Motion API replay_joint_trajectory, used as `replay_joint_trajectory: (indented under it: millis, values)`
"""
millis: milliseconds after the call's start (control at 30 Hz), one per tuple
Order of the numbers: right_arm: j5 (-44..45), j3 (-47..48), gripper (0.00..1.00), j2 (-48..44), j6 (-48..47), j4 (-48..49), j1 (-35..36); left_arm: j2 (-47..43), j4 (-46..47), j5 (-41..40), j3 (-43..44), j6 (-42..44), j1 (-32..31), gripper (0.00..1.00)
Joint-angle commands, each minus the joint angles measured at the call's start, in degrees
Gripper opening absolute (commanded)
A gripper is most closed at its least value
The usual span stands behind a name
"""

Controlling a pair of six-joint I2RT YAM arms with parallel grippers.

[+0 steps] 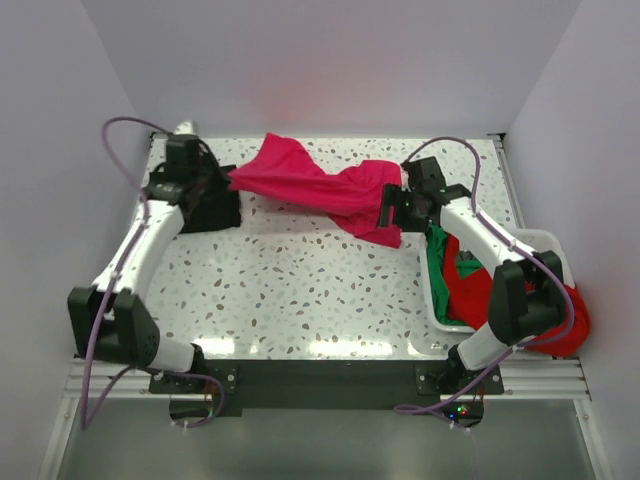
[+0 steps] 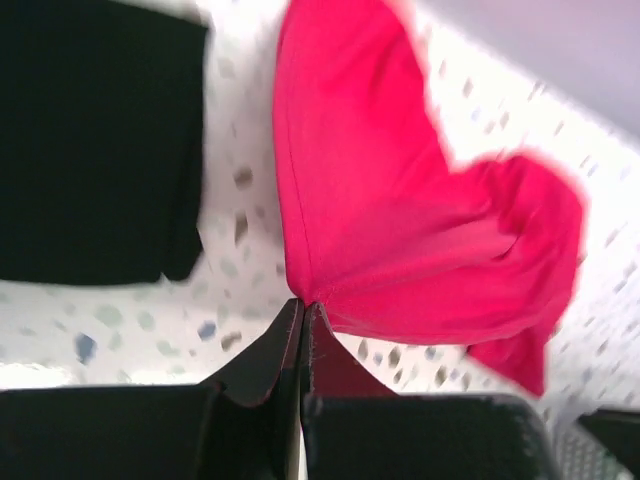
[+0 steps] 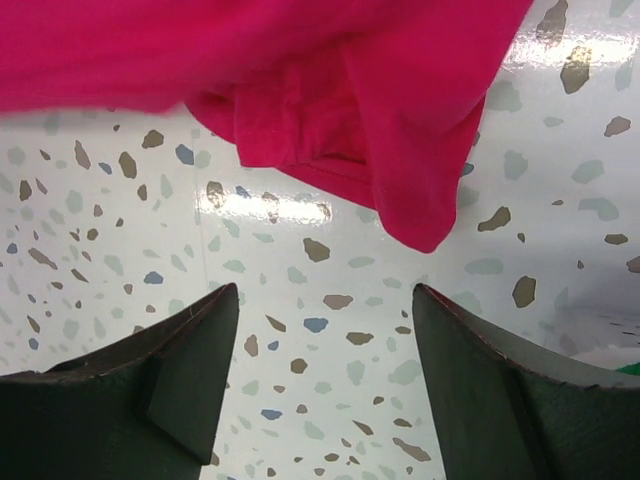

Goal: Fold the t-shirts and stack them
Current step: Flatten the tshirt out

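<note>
From above, the magenta-pink t-shirt [image 1: 320,185] stretches in a loose band along the far side of the speckled desk [image 1: 300,290]. Its left end is at the left tool [image 1: 233,181] and its right end bunches by the right tool [image 1: 396,206]. A folded black t-shirt [image 1: 212,207] lies near the far left corner, just beside the left tool. Against the right edge stands a white basket [image 1: 545,240] holding a green t-shirt [image 1: 437,265] and a red t-shirt [image 1: 470,290], the red one spilling over its near right rim. This view does not settle what either tool is doing. The left wrist camera does: the left tool [image 2: 303,322] is pressed narrow, its two tips pinching an edge of the magenta-pink t-shirt [image 2: 400,230], which fans away from the pinch over the desk. The black t-shirt [image 2: 95,140] lies flat to the side, apart from the pink cloth. The right wrist camera shows what the overhead view hides. The right tool [image 3: 325,295] stands wide with only bare desk between its fingers [image 3: 190,350], and the magenta-pink t-shirt [image 3: 300,60] hangs beyond the tips without touching them.
</note>
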Motion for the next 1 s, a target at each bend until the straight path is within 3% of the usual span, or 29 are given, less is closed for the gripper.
replay_joint_trajectory:
  millis: [0,467,733,967]
  values:
    - [2.1,-0.6,0.73,-1.5,-1.0,-0.3,0.7,-9.4,-0.1,-2.1,1.2,0.1,6.0,0.0]
    - [0.3,0.2,0.71,8.4,-1.0,2.6,3.0,-12.0,-3.0,-0.4,-4.6,2.4,8.9,0.0]
    - [2.5,0.8,0.56,10.8,2.0,4.2,2.8,-14.1,-4.1,-1.0,-5.9,3.4,10.6,0.0]
    - [0.7,2.8,0.5,15.8,2.5,6.4,2.4,-14.4,-4.8,-1.0,-5.7,4.4,11.2,0.0]
